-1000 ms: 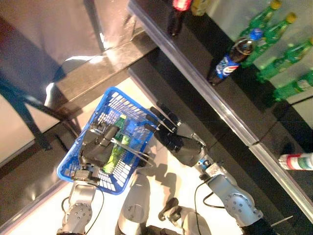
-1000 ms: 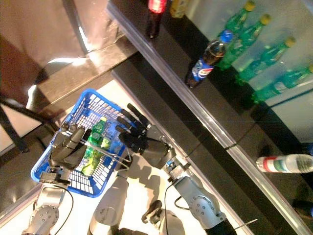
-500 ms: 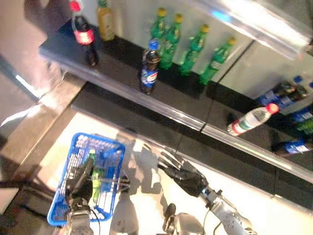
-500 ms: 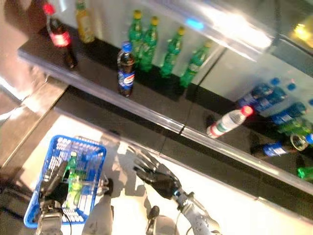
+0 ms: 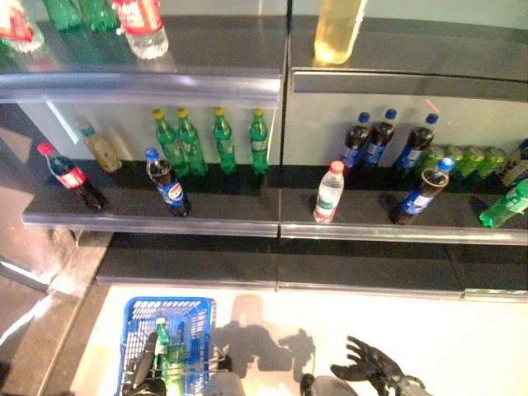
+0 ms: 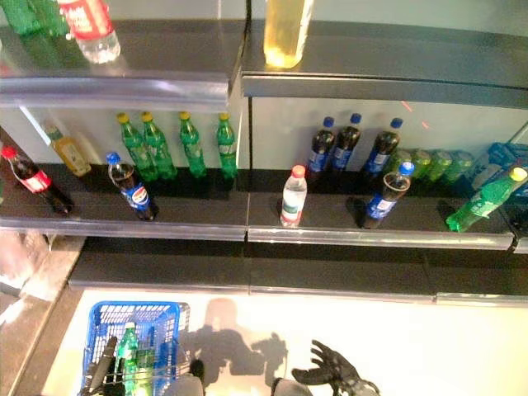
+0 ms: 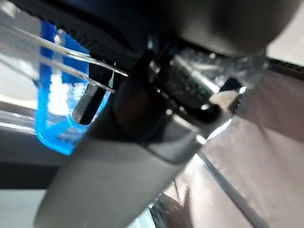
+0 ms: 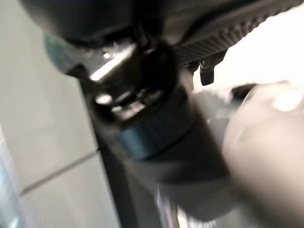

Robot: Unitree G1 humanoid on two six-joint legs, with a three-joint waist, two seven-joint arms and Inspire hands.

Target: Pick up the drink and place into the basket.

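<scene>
Your right hand point(image 5: 373, 370) sits at the bottom edge, right of centre, fingers spread wide and holding nothing, over pale floor point(image 5: 272, 322). Your left hand point(image 5: 147, 373) shows at the bottom left, dark fingers lying along the near part of the blue basket point(image 5: 136, 318); you can't tell if they curl round its wire handle or anything else, and the left wrist view shows the handle running to the hand, with part of the basket behind it. The drink, a green bottle point(image 5: 162, 351), lies inside the basket, cap toward the shelves, just beside the left hand. Both hands are well apart from each other. Past the floor, across the middle of the frame, a dark shelf point(image 5: 148, 216) carries, from left to right: a red-capped cola bottle point(image 5: 68, 174) tilted, a small yellow-tea bottle point(image 5: 101, 148), a blue-capped cola bottle point(image 5: 168, 183) near the front edge, four green bottles point(image 5: 214, 140) upright in a row at the back, a clear water bottle point(image 5: 328, 193) with a red cap at the front, three dark cola bottles point(image 5: 381, 143) at the back, another blue-capped dark bottle point(image 5: 419, 194) tilted, green cans point(image 5: 466, 160), and a green bottle point(image 5: 505, 205) leaning at the far right edge. At the top of the frame an upper shelf point(image 5: 206, 78) holds a tall yellow bottle point(image 5: 337, 30) and a red-labelled clear bottle point(image 5: 140, 25).
</scene>
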